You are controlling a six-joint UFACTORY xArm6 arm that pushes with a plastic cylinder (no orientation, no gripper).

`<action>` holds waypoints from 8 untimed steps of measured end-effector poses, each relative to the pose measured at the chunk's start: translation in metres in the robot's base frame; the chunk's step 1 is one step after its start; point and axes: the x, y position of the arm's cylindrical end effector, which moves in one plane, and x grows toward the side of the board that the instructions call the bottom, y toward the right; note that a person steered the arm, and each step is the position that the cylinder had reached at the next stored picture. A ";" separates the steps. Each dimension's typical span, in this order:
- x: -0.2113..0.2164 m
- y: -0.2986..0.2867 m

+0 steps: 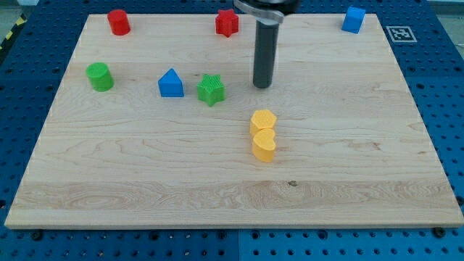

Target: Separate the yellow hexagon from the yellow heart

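Note:
The yellow hexagon (pixel 263 120) and the yellow heart (pixel 264 146) sit touching near the middle of the wooden board (pixel 362 159), the hexagon toward the view's top and the heart just below it. My tip (pixel 262 85) rests on the board straight above the hexagon in the view, a short gap away from it and touching no block.
A green star (pixel 211 89) and a blue triangular block (pixel 171 83) lie left of the tip. A green cylinder (pixel 99 76) is at the far left. A red cylinder (pixel 119 22), a red star (pixel 227 22) and a blue cube (pixel 353 19) line the top edge.

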 end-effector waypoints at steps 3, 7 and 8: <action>0.063 -0.028; 0.105 -0.016; 0.105 -0.004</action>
